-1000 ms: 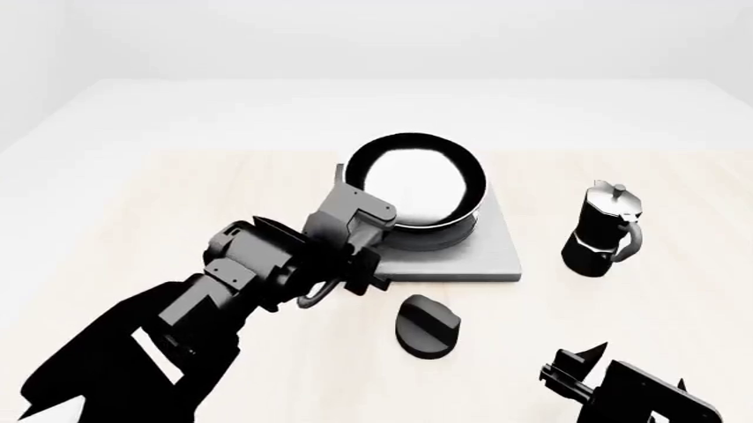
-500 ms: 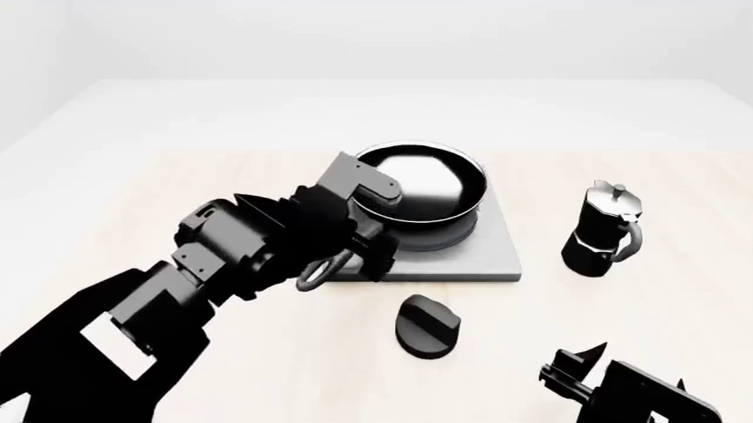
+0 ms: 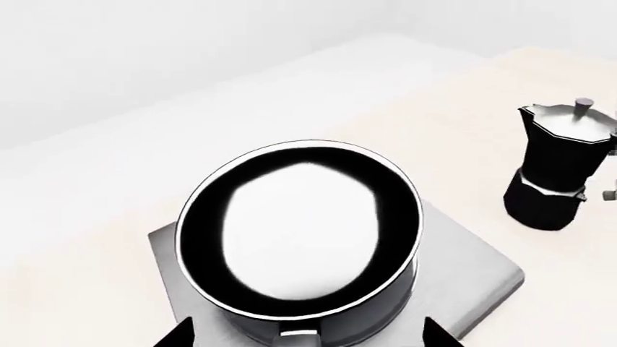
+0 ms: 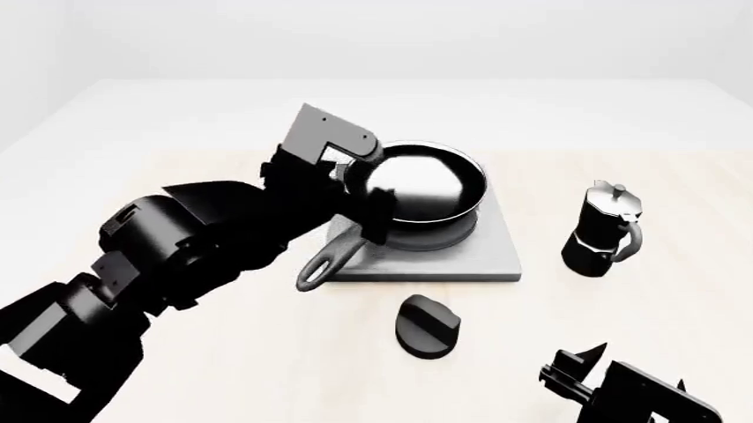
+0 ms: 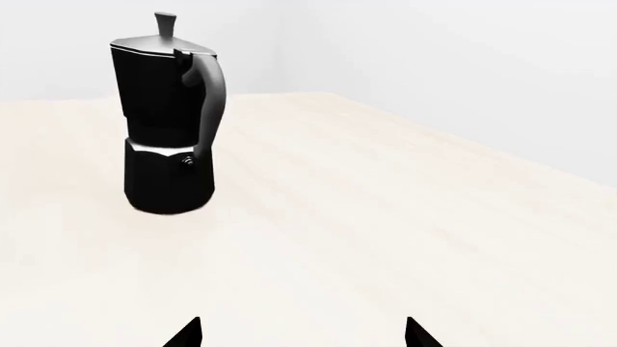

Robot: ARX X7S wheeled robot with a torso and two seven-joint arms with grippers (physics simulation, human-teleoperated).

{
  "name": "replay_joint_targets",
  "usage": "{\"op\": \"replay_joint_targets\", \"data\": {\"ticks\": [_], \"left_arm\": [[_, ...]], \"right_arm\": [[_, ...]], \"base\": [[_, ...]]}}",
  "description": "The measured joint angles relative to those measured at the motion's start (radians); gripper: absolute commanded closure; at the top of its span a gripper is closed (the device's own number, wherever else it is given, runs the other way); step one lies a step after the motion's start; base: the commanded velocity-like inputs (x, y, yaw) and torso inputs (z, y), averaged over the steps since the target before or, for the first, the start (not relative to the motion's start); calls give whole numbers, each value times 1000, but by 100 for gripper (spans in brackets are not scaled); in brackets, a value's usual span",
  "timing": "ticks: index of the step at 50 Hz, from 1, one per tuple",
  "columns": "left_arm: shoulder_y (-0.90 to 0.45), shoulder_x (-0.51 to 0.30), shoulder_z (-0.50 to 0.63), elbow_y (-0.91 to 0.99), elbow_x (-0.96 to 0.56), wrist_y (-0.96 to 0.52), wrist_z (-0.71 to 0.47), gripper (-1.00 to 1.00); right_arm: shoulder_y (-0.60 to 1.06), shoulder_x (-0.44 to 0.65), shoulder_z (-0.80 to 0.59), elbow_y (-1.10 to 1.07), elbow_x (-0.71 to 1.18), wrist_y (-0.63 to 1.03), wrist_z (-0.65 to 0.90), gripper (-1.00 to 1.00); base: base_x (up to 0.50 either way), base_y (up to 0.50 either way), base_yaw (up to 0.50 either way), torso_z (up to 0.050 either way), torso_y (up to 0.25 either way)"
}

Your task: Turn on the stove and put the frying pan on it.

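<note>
Pale wood table (image 4: 141,185) fills most of the head view. Left arm (image 4: 176,256), black and bulky, reaches in from the near left up to the stove area. Stove (image 4: 495,256): flat grey square plate near table centre. Frying pan (image 4: 424,189) sits on the plate, upright, shiny pale inside, thin light rim; its long dark handle (image 4: 324,263) sticks out past the plate's near-left edge toward the robot. Left gripper (image 4: 359,207) is raised over the handle side of the pan, not gripping it; in the left wrist view only two dark fingertips (image 3: 173,336) show, set wide apart, so the claw is spread. Same view shows the pan centred on the plate. Black moka pot (image 4: 602,229) stands upright to the right of the stove, apart from it. Round black knob (image 4: 426,326) lies on the table just in front of the plate, separate. Right gripper (image 4: 577,370) is low at the near right, holding nothing; right wrist view shows its tips apart, facing the moka pot.
</note>
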Motion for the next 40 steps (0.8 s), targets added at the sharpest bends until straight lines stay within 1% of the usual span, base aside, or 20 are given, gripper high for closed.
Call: {"op": "replay_joint_targets", "data": {"ticks": [6, 12, 22, 32, 40], "left_arm": [[96, -60, -63, 116, 22, 123, -85, -100], [207, -107, -113, 205, 83, 261, -184, -100], [403, -164, -165, 311, 235, 488, -348, -100], [591, -184, -214, 337, 367, 716, -468, -100], [704, -177, -242, 307, 448, 875, -515, -100]], "right_arm": [[0, 1, -1, 0, 0, -2, 1, -100], [0, 1, -2, 1, -1, -4, 2, -100], [-1, 2, -4, 2, -2, -8, 4, -100], [1, 3, -6, 5, -5, -11, 6, -100], [2, 4, -8, 5, -8, -13, 8, -100]], "base": [[0, 0, 0, 0, 0], [0, 0, 0, 0, 0], [0, 0, 0, 0, 0], [0, 0, 0, 0, 0], [0, 0, 0, 0, 0]]}}
